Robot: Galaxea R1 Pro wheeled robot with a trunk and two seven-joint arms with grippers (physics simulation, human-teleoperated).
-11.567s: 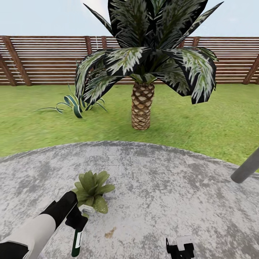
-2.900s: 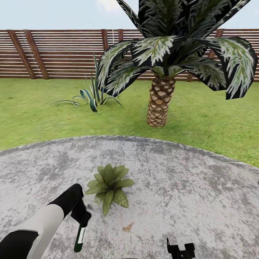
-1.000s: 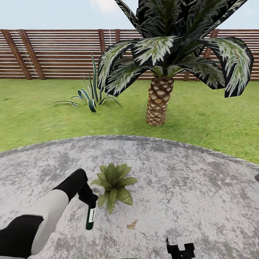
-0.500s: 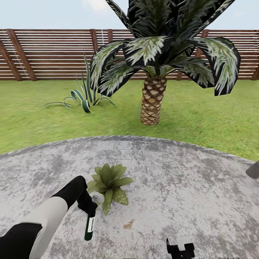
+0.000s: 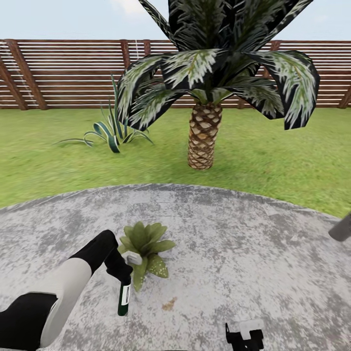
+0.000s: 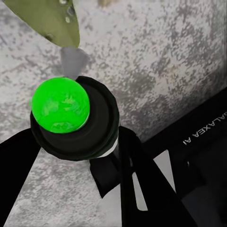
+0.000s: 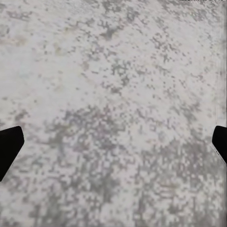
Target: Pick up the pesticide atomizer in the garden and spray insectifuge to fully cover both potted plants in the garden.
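The left fingers (image 5: 123, 273) are clamped on the pesticide atomizer (image 5: 124, 297), which they hold upright: its bright green top sits up at the grip, by the near leaves of the potted plant (image 5: 144, 245), and its dark body with a white label points down toward the patio (image 5: 234, 253). The right fingers (image 5: 243, 336) hang low over bare paving on the near side of the plant, well apart from it; in the right wrist view only two dark tips (image 7: 9, 146) show at the picture's opposite edges, so they stand spread wide with nothing between them.

The surface is a round paved patio, mottled pale and dark grey, with a small brownish stain (image 5: 169, 304) just near of the plant. Beyond the plant the paving ends in a curved edge against a green lawn (image 5: 58, 165). On the lawn, farther off, stand a palm tree (image 5: 204, 136) with a scaly brown trunk and dark, white-streaked fronds, and a spiky striped agave (image 5: 109, 134) beside it. A brown slatted fence (image 5: 68, 73) closes the garden behind them, under pale blue sky. A grey post (image 5: 340, 228) enters at the patio's right side.

The left wrist view looks along the atomizer (image 6: 71, 118) end-on, showing a bright green round top ringed in black, with a speckled leaf tip (image 6: 47, 19) of the plant just past it over the grey paving (image 6: 156, 61). The right wrist view gives the paving's grain (image 7: 113, 109) up close.
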